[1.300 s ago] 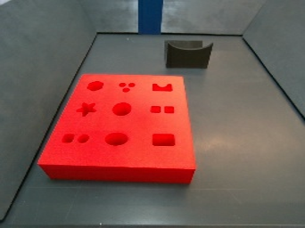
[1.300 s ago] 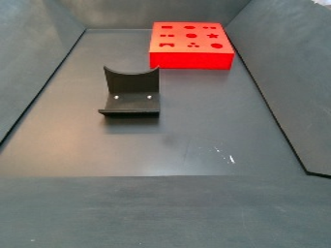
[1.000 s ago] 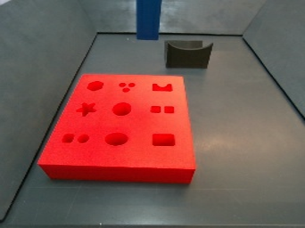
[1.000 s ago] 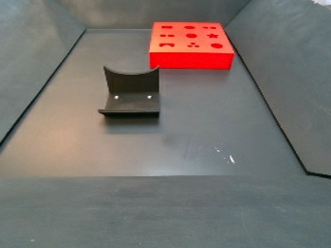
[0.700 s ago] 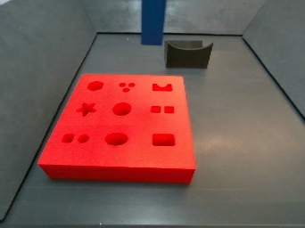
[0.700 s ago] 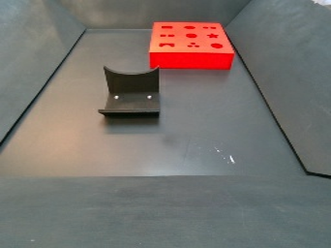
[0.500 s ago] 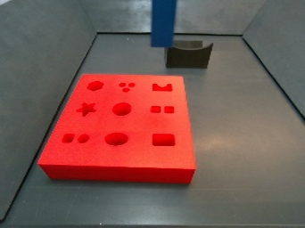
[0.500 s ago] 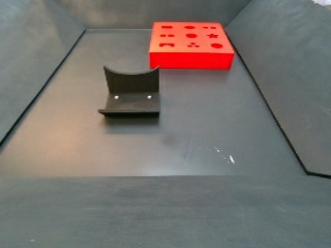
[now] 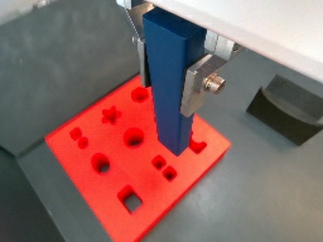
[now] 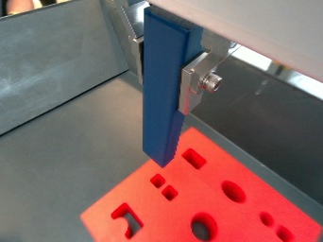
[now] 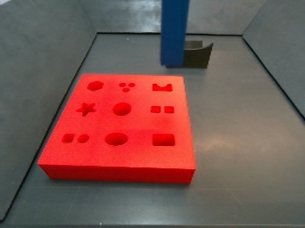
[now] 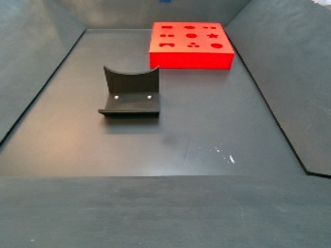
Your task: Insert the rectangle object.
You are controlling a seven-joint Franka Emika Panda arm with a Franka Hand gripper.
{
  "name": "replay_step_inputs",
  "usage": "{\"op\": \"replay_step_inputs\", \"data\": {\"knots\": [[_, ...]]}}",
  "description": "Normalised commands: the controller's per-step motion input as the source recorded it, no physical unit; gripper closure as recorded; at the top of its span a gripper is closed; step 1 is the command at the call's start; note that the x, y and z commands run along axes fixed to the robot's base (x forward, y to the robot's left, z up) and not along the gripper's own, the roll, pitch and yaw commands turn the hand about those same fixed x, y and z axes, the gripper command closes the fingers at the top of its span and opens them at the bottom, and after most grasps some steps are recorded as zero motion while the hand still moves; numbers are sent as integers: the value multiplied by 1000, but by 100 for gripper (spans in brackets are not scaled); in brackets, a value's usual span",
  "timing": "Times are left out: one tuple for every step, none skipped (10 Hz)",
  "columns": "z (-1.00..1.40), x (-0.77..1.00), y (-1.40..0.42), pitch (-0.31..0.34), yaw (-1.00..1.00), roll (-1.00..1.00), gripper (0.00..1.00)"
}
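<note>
The rectangle object (image 9: 172,85) is a long blue bar held upright between the silver fingers (image 9: 197,87) of my gripper (image 9: 171,71). It also shows in a wrist view (image 10: 163,90) and in a side view (image 11: 174,31), where it hangs above the far edge of the red foam block (image 11: 119,129). The red block has several shaped holes, among them a rectangular one (image 11: 163,140). The bar's lower end hangs in the air above the block (image 9: 139,151). In a side view the block (image 12: 192,45) shows, but the gripper is out of view and only the bar's tip shows at the top edge.
The dark fixture (image 12: 130,92) stands on the grey floor; it also shows behind the bar in a side view (image 11: 198,53) and in a wrist view (image 9: 288,109). Grey walls (image 10: 57,66) enclose the floor.
The blue bar has moved right and come lower and nearer, from the back wall towards the red block's far edge. The block and fixture have not moved.
</note>
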Motion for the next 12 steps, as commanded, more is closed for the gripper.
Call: {"op": "replay_step_inputs", "data": {"knots": [[0, 0, 0, -27, 0, 0, 100], [0, 0, 0, 0, 0, 9, 100], [-851, 146, 0, -83, 20, 143, 100], [-849, 0, 0, -81, 0, 219, 100], [-403, 0, 0, -130, 0, 16, 100], [-57, 0, -40, 0, 0, 0, 100], [-234, 0, -671, -36, 83, 84, 100], [-240, 0, -866, -36, 160, 96, 100], [-197, 54, -843, -27, 143, 113, 100], [-117, 14, -774, 0, 100, 229, 100], [-163, 0, -777, 0, 77, 287, 100], [0, 0, -454, 0, 51, 216, 100]]}}
